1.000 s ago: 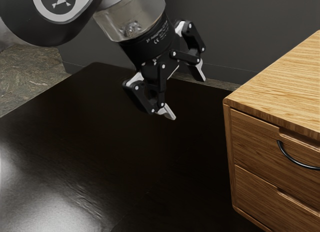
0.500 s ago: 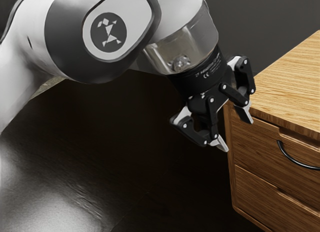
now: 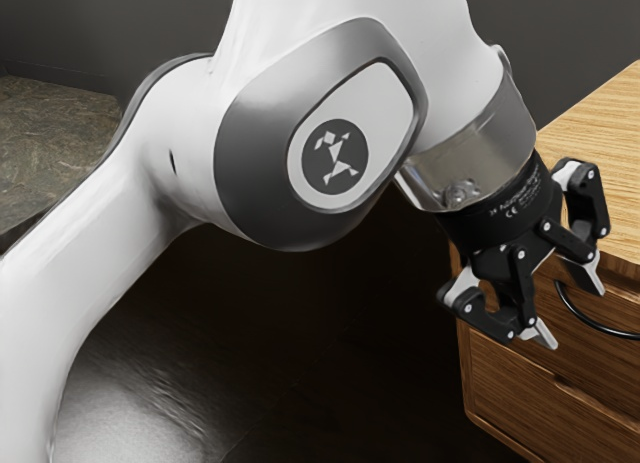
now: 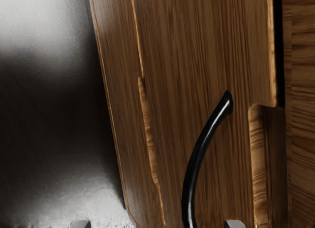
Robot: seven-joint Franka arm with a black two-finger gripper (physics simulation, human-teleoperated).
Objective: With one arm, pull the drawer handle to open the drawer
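Reaching phase, grasp not made.

Exterior view: arm [image 3: 330,163] comes in from 8 o'clock and ends at 4 o'clock, at the front of the wood cabinet [image 3: 600,133]. Gripper [image 3: 570,311] is tilted down toward the top drawer [image 3: 610,368] with its jaws spread wide and released, nothing clamped. One finger sits at 1 o'clock of the gripper's midpoint, the other at 7 o'clock. That spread looks meant to straddle the bar before closing. Handle [image 3: 605,330] is a thin black arc on the drawer front, poking out at 3 o'clock of the gripper. Its near end shows between the fingers, but contact can't be read here. The drawer front looks flush with the cabinet face, so I judge it not opened yet. Dark table [image 3: 300,383] at 7 o'clock.

Wrist view: camera looks straight onto the drawer [image 4: 197,55] face, wood grain running along the handle [image 4: 199,159]. The handle runs in toward the gripper between the two fingertips [image 4: 235,223], nearer this one than its partner. Bar is off-centre in the gap, so the hand likely needs a small sideways shift and more advance before clenching. Table [image 4: 44,139] shows beyond the cabinet edge.
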